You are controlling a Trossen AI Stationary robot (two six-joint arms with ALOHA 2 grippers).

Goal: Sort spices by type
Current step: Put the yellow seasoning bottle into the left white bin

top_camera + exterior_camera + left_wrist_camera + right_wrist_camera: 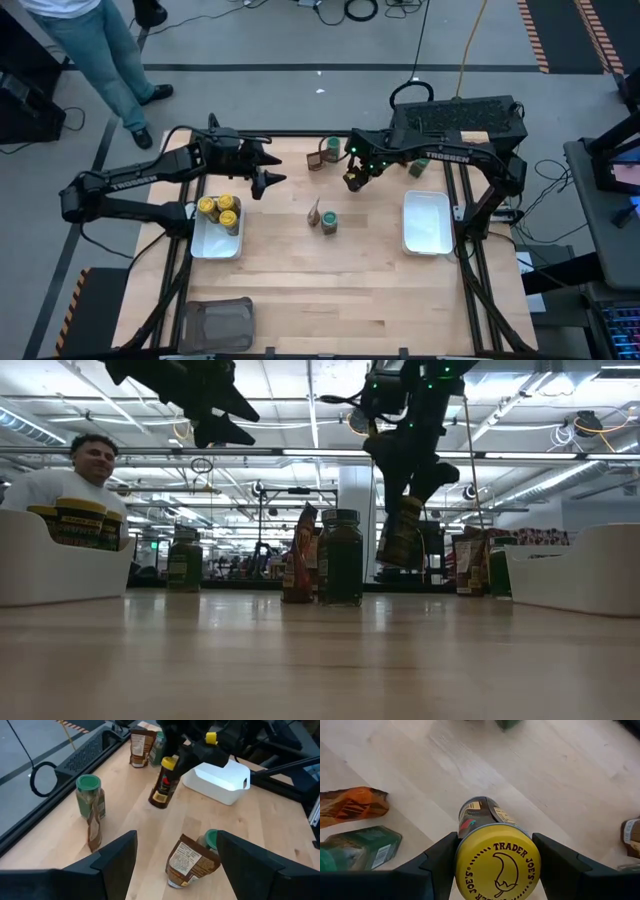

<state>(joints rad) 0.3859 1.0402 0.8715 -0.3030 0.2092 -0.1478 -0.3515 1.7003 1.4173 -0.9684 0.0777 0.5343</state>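
My right gripper [354,180] is shut on a dark spice jar with a yellow lid [497,865], held above the table's far middle [402,532]. My left gripper [268,172] hangs open and holds nothing, high above the table to the left of that jar [165,782]. Below it, a brown-orange packet [190,862] leans on a green-lidded jar [212,840] at mid-table. Another green-lidded jar [90,795] stands with a packet [94,832] near the far edge. Yellow-lidded jars [220,210] stand in the left white tray [213,245]. My right gripper pinches the jar's yellow lid [466,870] between its two fingers [437,867], one on each side of the lid. The fingers come steeply from above. The jar hangs below them, tilted, its bottom [398,560] clear of the table.
The right white tray [425,222] lies at the table's right. A dark grey tray [215,322] sits at the near left corner. More green-lidded jars and packets [320,155] stand along the far edge. A person [75,475] stands beyond the table.
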